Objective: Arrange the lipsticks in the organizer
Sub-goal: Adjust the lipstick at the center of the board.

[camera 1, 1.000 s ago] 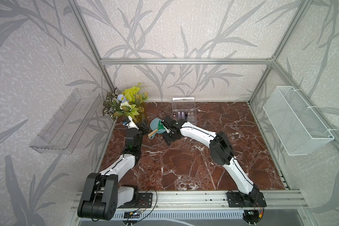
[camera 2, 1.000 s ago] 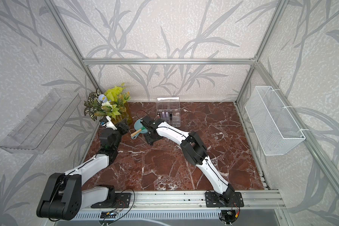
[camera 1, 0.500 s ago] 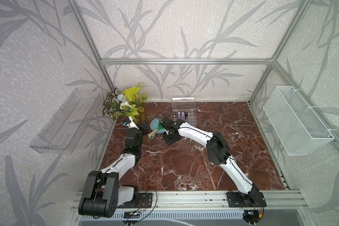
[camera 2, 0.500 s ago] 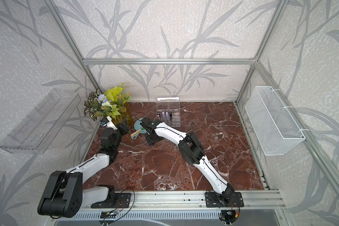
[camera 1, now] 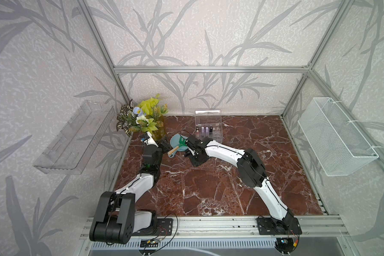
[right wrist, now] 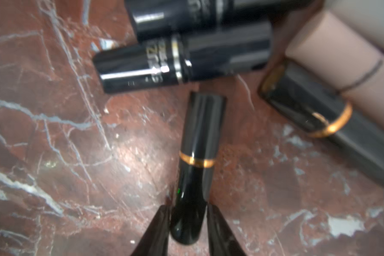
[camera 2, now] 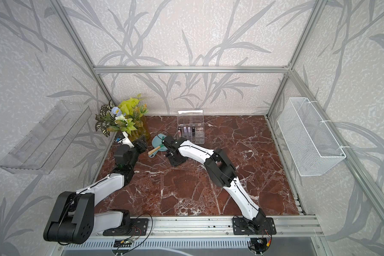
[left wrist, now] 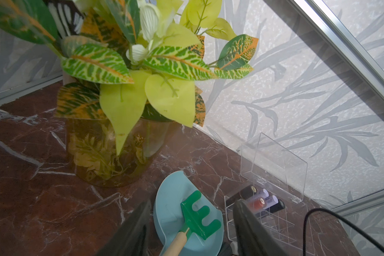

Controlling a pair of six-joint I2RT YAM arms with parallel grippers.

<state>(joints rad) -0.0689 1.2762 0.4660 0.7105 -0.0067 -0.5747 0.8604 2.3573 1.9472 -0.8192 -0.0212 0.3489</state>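
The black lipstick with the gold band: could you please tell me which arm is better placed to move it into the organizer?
Right. The right pincer clasps the gold-banded lipstick on the table, near the organizer. The left pincer hangs open and empty by the blue dustpan.

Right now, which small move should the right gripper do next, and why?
Probably lift straight up: the right gripper clamps one end of the black gold-banded lipstick, which lies flat on the marble table close to other lipsticks.
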